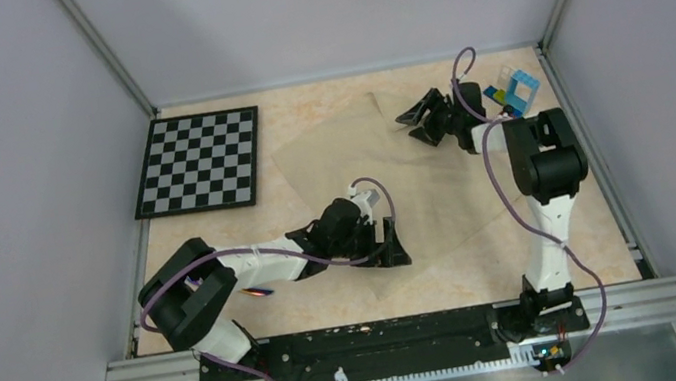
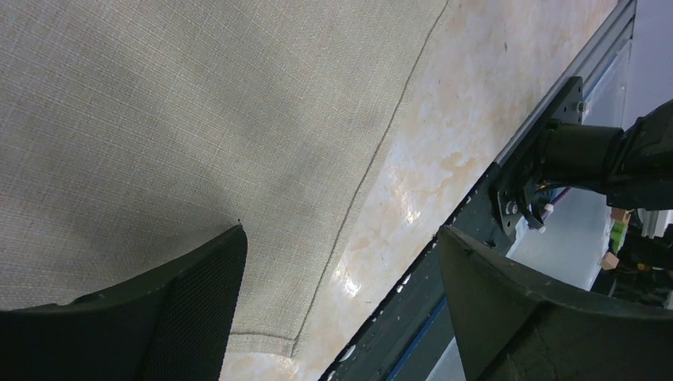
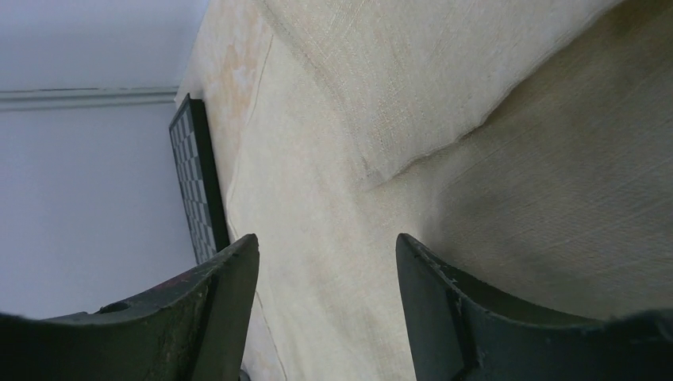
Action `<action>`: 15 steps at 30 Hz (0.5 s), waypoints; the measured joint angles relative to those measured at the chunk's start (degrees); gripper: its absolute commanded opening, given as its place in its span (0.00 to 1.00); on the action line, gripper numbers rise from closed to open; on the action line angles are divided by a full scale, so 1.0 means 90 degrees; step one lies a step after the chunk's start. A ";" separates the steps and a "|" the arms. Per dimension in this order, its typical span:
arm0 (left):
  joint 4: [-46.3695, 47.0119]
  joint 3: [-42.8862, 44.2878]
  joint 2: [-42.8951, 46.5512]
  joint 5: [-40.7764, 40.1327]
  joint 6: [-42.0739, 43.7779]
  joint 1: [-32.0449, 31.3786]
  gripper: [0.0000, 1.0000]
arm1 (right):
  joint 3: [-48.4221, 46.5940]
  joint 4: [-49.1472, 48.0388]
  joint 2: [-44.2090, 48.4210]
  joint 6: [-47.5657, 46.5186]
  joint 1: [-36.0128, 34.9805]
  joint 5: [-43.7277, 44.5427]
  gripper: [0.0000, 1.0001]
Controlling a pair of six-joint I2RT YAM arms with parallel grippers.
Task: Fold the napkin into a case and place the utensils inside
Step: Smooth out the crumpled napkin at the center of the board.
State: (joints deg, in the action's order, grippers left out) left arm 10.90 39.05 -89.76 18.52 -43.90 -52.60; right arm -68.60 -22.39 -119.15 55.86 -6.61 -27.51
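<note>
Napkin (image 1: 413,179) lies spread, mostly flat, at the middle of the table (image 1: 219,231). In the top view you see your left gripper (image 1: 393,245) low over its near edge and your right gripper (image 1: 415,120) at its far corner, both with jaws parted and holding nothing. Chequered board (image 1: 198,161) lies at far left, clear of the cloth; toy bricks (image 1: 516,91) sit at far right behind the right arm; a slim rainbow-tinted utensil (image 1: 256,292) shows beside the left arm, off the cloth. Left wrist view: between released fingers (image 2: 190,309) you see the napkin's hemmed edge and one corner flat on the marbled tabletop, near the front rail (image 2: 587,63). Right wrist view: spread fingers (image 3: 214,309) hover above the cloth, where one layer lies doubled over another along a soft crease; the board appears beyond
</note>
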 measured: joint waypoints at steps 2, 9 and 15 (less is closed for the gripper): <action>0.0036 -0.0002 -0.0002 -0.0019 -0.0044 0.0000 0.93 | 0.0044 -0.0226 -0.0146 0.0277 -0.0126 0.0066 0.62; 0.0170 -0.0146 -0.0005 -0.0097 -0.0163 -0.0005 0.93 | 0.0075 -0.0729 -0.0466 0.0886 -0.0279 0.0437 0.55; 0.0301 -0.0151 -0.0073 -0.0168 -0.0219 -0.0015 0.94 | -0.0153 -0.0984 -0.0738 0.1365 -0.0284 0.0806 0.54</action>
State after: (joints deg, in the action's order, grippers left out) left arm 13.61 37.69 -90.41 17.02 -45.87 -52.73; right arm -69.97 -31.24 -125.80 68.14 -9.17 -20.25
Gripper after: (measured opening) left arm 0.933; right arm 0.550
